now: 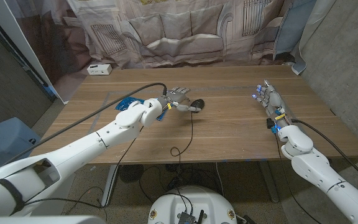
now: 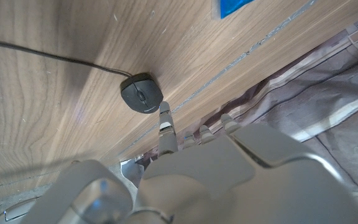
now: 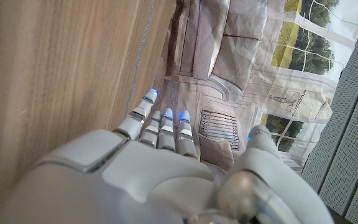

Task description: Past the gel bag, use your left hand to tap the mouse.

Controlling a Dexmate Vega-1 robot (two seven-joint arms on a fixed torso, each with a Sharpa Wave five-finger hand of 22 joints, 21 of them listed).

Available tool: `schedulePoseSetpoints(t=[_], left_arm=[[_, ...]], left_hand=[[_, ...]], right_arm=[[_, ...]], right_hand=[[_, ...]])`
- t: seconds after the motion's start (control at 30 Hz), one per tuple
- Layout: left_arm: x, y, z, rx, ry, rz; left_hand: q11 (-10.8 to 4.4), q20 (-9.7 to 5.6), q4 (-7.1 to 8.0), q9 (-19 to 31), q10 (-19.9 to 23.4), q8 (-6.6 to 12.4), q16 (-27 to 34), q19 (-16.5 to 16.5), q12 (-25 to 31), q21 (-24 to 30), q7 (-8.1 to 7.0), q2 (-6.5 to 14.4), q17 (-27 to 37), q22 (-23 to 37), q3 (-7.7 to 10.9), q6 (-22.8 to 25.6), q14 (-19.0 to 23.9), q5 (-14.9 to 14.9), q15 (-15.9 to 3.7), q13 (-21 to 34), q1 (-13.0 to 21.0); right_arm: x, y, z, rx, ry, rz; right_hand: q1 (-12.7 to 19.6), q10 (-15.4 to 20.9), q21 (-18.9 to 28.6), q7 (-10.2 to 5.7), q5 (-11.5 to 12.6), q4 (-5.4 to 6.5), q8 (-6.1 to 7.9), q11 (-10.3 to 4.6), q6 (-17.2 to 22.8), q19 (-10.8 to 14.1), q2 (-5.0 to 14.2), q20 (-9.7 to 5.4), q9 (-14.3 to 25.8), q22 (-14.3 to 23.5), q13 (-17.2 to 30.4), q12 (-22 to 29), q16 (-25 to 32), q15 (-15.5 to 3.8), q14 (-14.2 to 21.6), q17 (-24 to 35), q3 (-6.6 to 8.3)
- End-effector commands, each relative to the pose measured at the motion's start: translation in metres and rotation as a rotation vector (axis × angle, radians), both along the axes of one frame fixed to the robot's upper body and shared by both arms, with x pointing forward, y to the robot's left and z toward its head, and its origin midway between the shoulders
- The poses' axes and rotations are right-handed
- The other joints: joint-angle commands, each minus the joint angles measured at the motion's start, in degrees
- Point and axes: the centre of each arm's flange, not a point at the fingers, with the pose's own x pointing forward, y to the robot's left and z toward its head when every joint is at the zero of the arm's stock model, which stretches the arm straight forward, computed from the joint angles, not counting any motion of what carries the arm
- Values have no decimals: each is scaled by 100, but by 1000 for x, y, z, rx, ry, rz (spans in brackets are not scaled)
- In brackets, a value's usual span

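Wooden table [image 1: 229, 134], brown plank top, both arms in from the near corners. Far left corner: small white box [image 1: 98, 69] near the back edge. Blue gel bag [image 1: 129, 103] lies left of centre, mostly hidden behind the left forearm. Left hand [image 1: 178, 98] just past the bag, fingers spread and extended, holding nothing. Small black corded mouse [image 1: 196, 105] sits just right of that hand; left wrist view shows one fingertip [image 2: 164, 109] right at the mouse's [image 2: 141, 93] edge, can't tell if touching. Black cable [image 1: 190, 127] runs from the mouse toward the near edge. Right hand [image 1: 270, 100] well apart on the right side, fingers straight and slightly apart, empty.
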Motion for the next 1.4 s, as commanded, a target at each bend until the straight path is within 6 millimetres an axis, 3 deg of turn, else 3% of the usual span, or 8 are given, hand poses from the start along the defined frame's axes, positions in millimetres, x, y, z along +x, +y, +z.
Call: schedulePoseSetpoints(t=[0.03, 0.4, 1.4], left_arm=[[2, -6, -2, 34, 25, 3], [10, -9, -6, 38, 34, 5], [17, -12, -12, 47, 44, 13]], left_hand=[[6, -62, 14, 5, -779, 33, -17, -686, 22, -5, 28, 11, 21, 11, -58, -1, -1004, 56, 43, 8, -36], [21, -65, 54, 4, -1016, -26, 15, -762, 26, 41, -90, 31, 23, 13, -141, -412, -1095, 102, 67, 10, -64], [36, -33, 44, 3, -891, 89, 90, -712, 146, 104, -215, 94, 17, 8, -181, -336, -962, 143, 69, 11, 5]], right_arm=[[-2, 1, -3, 1, 5, 1], [-3, -1, -2, 0, 7, -5], [-1, -2, 1, 5, -3, -4]], right_hand=[[-11, 28, -41, -5, -13, -22, -19, -13, 64, 0, 27, 51, 32, 14, 9, -35, -12, 8, 17, 5, -6], [-10, 31, -57, -7, -13, -26, -19, -7, 74, 2, 30, 61, 32, 15, 10, -38, -14, 22, 20, 5, -8], [-17, 51, -102, 8, -15, -37, -23, 14, 89, 9, 26, 74, 32, 17, 11, -41, -21, 18, 27, 4, -24]])
